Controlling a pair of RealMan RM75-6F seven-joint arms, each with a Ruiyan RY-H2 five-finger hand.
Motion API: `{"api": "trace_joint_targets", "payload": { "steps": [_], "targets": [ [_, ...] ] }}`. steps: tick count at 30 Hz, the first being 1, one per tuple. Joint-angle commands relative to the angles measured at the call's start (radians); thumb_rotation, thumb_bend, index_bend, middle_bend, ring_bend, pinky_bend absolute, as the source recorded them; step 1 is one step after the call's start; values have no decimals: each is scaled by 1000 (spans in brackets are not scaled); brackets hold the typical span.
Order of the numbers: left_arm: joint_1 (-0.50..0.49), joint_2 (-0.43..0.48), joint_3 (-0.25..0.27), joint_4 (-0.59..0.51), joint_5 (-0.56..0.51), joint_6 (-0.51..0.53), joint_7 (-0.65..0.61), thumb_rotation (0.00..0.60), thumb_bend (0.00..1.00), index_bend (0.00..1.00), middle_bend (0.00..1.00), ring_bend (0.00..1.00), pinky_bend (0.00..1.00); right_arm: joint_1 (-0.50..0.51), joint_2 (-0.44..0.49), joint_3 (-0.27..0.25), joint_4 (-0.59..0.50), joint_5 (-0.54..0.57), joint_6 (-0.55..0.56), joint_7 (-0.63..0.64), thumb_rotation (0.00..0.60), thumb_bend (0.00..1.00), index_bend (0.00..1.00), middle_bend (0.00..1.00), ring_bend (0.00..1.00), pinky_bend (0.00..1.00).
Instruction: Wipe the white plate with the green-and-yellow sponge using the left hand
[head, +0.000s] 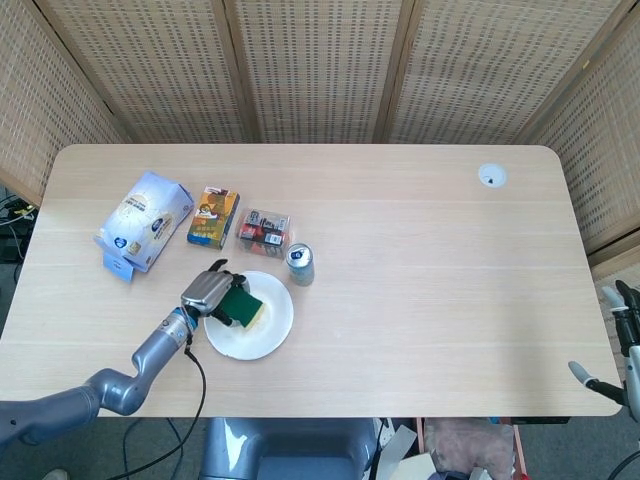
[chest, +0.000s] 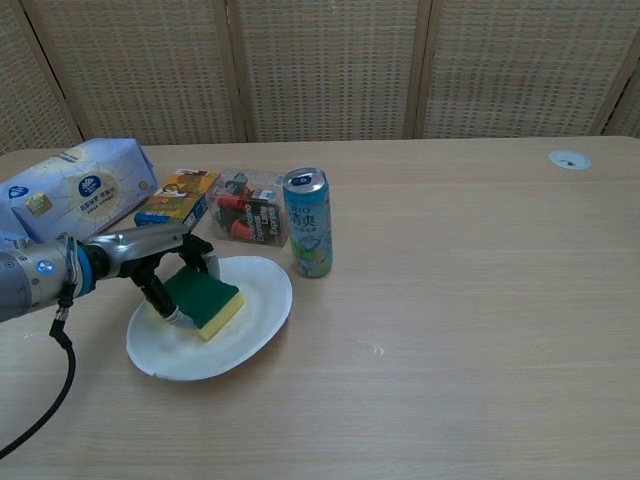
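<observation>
A pale wooden surface (head: 420, 260) is backed by woven screens. The sponge (chest: 204, 298) is gripped by the left hand (chest: 160, 262) and pressed onto the white plate (chest: 255, 320). A can (chest: 307, 222) stands just beside the plate. The right hand (head: 622, 345) is seen at the edge, its state unclear.

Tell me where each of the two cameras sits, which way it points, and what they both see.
Head view: high above the near table edge, looking steeply down on the whole table; shows the left arm and left hand on the sponge, and the right hand at the right edge, off the table.
Chest view: low at the near edge, looking across the table toward the wicker screens; shows only the left hand.
Shared: left hand, sponge, white plate, can, boxes.
</observation>
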Motion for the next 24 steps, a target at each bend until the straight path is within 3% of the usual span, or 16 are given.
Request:
{"api": "trace_joint_targets", "payload": {
  "steps": [1,14,24],
  "targets": [
    [-2,-21,3,25,-22,-20,15,600,65,595,410,301,2,-1,1,0,1,0,1,2,600,0,0,0,0,0],
    [0,85,-46,-133,0,47,4,600,65,595,410,301,2,-2,4,-1,1,-5,5,11,600,0,0,0,0,0],
    [-10,0,-13,-58,-37,-10,27,600,65,595,410,301,2,-1,3,0,2,0,1,11,600,0,0,0,0,0]
  ]
}}
